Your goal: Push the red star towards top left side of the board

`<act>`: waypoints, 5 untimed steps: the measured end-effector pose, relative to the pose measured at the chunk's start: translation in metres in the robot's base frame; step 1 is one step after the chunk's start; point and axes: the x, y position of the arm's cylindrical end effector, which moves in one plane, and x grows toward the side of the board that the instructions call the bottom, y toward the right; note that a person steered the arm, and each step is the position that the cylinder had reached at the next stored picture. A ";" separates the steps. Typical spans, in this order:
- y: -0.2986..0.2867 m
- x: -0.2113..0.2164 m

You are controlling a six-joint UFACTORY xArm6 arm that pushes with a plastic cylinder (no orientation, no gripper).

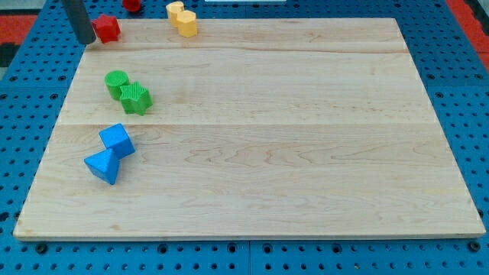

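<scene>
Since the arm carried no claw, only a rod, nothing was pinched. The tip [88, 43] stood touching the red star's [108, 28] left side in the frame's upper left, at the surface [306, 153] corner. Further pushing likely needed repositioning to its right.

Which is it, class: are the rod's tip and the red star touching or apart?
Touching. In the camera view, my tip sits flush against the left side of the red star at the board's top left corner, with no wood visible between them.
</scene>
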 end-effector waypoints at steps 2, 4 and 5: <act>0.037 -0.039; 0.048 -0.037; 0.048 -0.016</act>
